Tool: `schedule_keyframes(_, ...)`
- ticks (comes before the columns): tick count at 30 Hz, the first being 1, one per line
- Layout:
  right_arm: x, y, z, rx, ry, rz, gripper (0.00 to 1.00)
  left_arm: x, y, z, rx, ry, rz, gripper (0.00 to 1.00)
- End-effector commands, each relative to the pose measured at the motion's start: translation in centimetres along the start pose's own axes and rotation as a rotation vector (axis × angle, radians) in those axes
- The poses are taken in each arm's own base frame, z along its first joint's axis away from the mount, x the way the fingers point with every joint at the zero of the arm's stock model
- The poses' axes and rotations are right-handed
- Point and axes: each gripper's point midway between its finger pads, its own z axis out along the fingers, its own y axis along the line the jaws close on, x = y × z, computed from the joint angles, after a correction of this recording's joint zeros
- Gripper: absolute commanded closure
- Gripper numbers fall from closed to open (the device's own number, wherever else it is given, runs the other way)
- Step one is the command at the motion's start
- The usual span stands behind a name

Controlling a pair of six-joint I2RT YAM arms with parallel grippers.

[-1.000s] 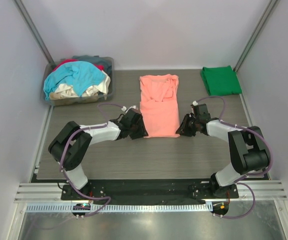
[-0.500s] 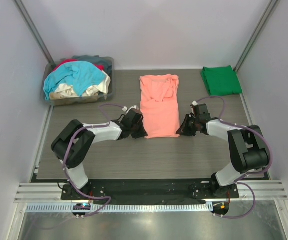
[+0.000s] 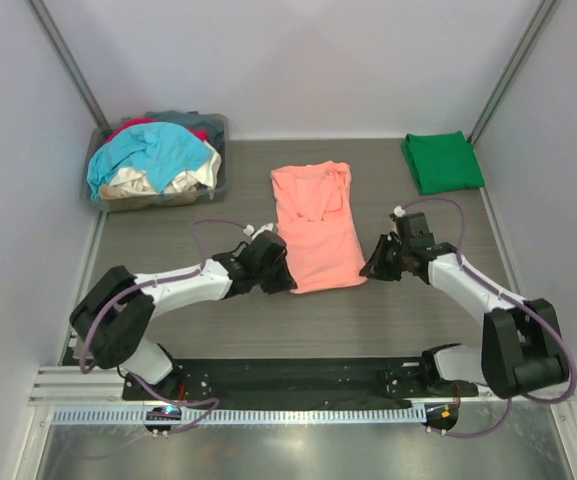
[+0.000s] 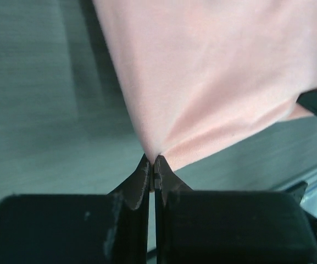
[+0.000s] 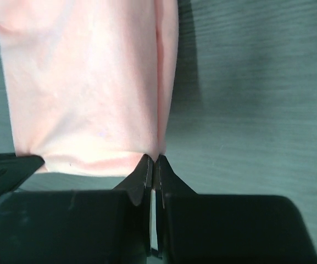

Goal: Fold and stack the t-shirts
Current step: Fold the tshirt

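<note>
T-shirts lie in three places. One salmon-pink t-shirt [image 3: 313, 228] is spread lengthwise in the middle of the table [image 3: 268, 320], folded narrow, with its collar at the far end. One dark green t-shirt [image 3: 442, 161] sits folded flat at the far right corner. A loose heap fills the grey tub [image 3: 220, 150] at the far left, where a turquoise shirt [image 3: 153, 148], a cream shirt [image 3: 133, 184] and a red shirt [image 3: 133, 126] can be told apart.

Two arms reach in from the near edge. The left gripper [image 3: 286, 283] is at the salmon-pink shirt's near left corner and the right gripper [image 3: 368, 270] at its near right corner.

The table is grey wood-grain board. Plain white walls enclose it, with slanted metal posts at the far corners and a metal rail along the near side.

The overhead view hides the fingertips. The left wrist view shows the left gripper [image 4: 154, 165] clenched on a pinch of pink cloth [image 4: 213, 71], which rises taut from its tips. The right wrist view shows the right gripper [image 5: 153, 165] clamped on the hem's folded edge [image 5: 87, 82], with grey tabletop to the right.
</note>
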Motion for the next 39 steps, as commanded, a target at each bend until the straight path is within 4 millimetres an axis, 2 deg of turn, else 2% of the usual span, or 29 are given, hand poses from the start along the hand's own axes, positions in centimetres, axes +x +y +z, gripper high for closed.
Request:
schedule_keyframes(1,0.4,0.0,-2.7,0.025,-0.031,0.029,0.99,1.2,-0.3,-3.2,-0.057,-0.009,0.018,1.0)
schedule_keyframes(6,1.6,0.9,-6.1,-0.004,-0.059,0.059,0.99,2.6,-0.3,-5.8,-0.085,-0.017,0.013,1.0)
schedule_keyframes(10,2.6,1.7,-8.7,-0.038,-0.074,0.059,0.99,4.2,-1.5,-7.8,-0.054,-0.007,0.017,1.0)
schedule_keyframes(14,3.4,2.2,-11.9,-0.047,-0.103,0.068,0.99,4.7,-2.6,-10.3,-0.024,-0.015,-0.007,1.0)
schedule_keyframes(17,3.7,2.5,-13.3,-0.042,-0.109,0.079,0.99,4.9,-3.5,-11.3,0.001,0.003,-0.012,1.0)
schedule_keyframes(19,3.6,2.6,-13.7,-0.032,-0.102,0.083,0.99,4.9,-3.3,-11.7,-0.028,0.015,0.008,0.99)
schedule_keyframes(20,3.4,2.8,-14.2,-0.027,-0.107,0.084,0.99,4.4,-4.0,-12.0,-0.026,0.009,0.015,0.99)
schedule_keyframes(22,2.8,2.9,-14.4,-0.015,-0.113,0.082,0.99,4.1,-3.8,-12.3,-0.056,0.008,0.028,0.99)
schedule_keyframes(23,2.0,3.3,-15.0,-0.013,-0.139,0.077,0.99,3.5,-4.4,-12.8,-0.049,-0.01,0.04,0.99)
schedule_keyframes(27,-0.2,3.7,-14.7,0.042,-0.143,0.059,0.99,2.1,-4.4,-12.8,-0.072,-0.001,0.046,0.98)
schedule_keyframes(29,-1.7,4.3,-14.9,0.052,-0.163,0.038,0.99,0.8,-4.2,-12.6,-0.071,-0.001,0.029,0.98)
schedule_keyframes(30,-2.3,4.2,-14.9,0.068,-0.174,0.032,0.99,0.5,-4.7,-12.6,-0.045,0.016,0.022,0.98)
schedule_keyframes(31,-2.8,4.1,-14.3,0.094,-0.159,0.032,0.99,-0.5,-4.3,-12.2,-0.058,0.012,0.001,0.98)
schedule_keyframes(33,-4.4,4.5,-14.2,0.11,-0.183,0.012,0.99,-1.5,-4.8,-12.2,-0.039,0.02,0.007,0.98)
schedule_keyframes(36,-6.2,5.0,-13.0,0.132,-0.17,-0.007,0.99,-3.9,-4.0,-11.0,-0.059,0.015,-0.014,0.98)
schedule_keyframes(37,-6.7,5.0,-12.8,0.144,-0.171,-0.009,0.99,-4.3,-4.6,-11.0,-0.032,0.035,-0.017,0.99)
schedule_keyframes(39,-7.9,5.4,-11.7,0.15,-0.162,-0.022,0.99,-4.9,-4.2,-9.8,-0.05,0.06,-0.021,1.0)
